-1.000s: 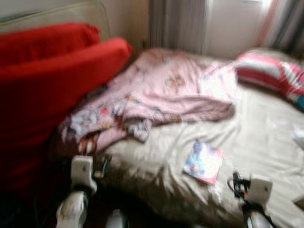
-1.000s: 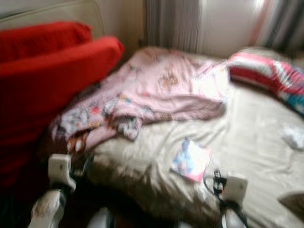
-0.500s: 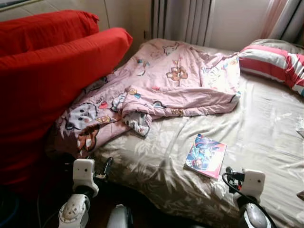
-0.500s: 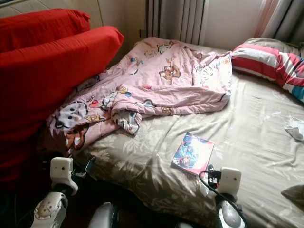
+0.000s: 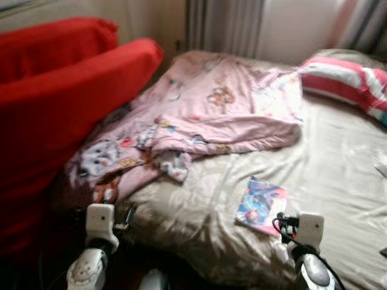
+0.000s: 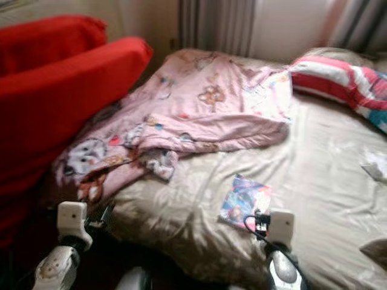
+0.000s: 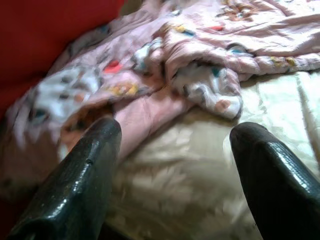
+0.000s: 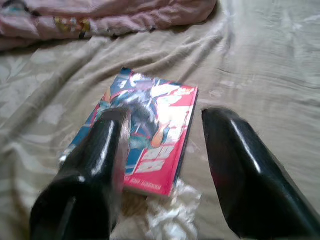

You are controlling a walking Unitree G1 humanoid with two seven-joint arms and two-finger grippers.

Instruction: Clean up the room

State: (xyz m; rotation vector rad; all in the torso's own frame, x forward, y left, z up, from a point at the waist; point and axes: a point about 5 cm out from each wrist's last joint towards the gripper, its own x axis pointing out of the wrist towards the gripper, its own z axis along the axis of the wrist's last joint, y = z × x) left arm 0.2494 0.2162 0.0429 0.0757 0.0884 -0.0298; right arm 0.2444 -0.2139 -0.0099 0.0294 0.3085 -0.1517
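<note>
A bed (image 5: 338, 163) with a beige, leaf-patterned sheet takes up the middle and right of the scene, its near edge running just in front of the robot's two arms. The open stretch of sheet lies to the right and far right. A colourful comic book (image 5: 261, 205) lies flat on the sheet near the bed's near edge, right of centre. The right claw (image 8: 165, 155) hovers low just above its near end, fingers (image 8: 95, 165) spread apart and holding nothing; a bit of crumpled white material sits beside the book's near corner.

A rumpled pink cartoon-print blanket (image 5: 217, 115) covers the far left part of the bed, and its folded lower corner spills toward the near left edge, crowding that side. The left claw (image 7: 175, 165) points at this corner from the near left edge of the bed, fingers wide apart and empty.

Two big red cushions (image 5: 66, 103) press against the left side of the bed, closing off that flank. A red-and-white striped pillow (image 5: 344, 81) lies at the far right corner. Grey curtains (image 5: 224, 27) hang behind the far edge. A small white crumpled thing (image 6: 376, 164) lies on the sheet at the right edge.
</note>
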